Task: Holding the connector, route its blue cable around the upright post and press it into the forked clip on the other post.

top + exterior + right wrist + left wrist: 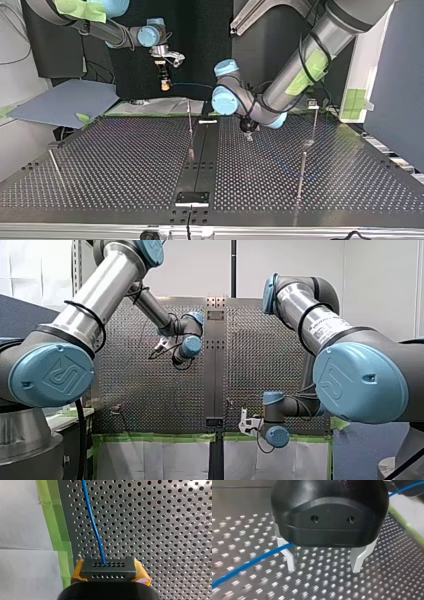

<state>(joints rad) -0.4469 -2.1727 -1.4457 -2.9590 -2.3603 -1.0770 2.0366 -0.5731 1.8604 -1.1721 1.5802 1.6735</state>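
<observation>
**Connector pinched in the right tool, left tool spread beside the cable**

A perforated metal counter is seen beneath both arms. In the top view, my left silver-and-blue arm is brought low over the counter's far half, while my right arm is held raised beyond the far edge. White paper and a strip of green tape are seen along the counter's edge in the right wrist view.

The left tool, black with pale metal fingers, is held just above the counter with its fingers spread wide. The right tool is pressed onto a dark rectangular connector, which is pinched between its yellow pads.

A thin upright metal post is set near the counter's central strip, and another post with a small head at the top view's right.

A thin blue cable is plugged into the connector's holed face and is led away over the counter. In the left wrist view it passes by one finger and under the tool's body; contact cannot be told.
</observation>
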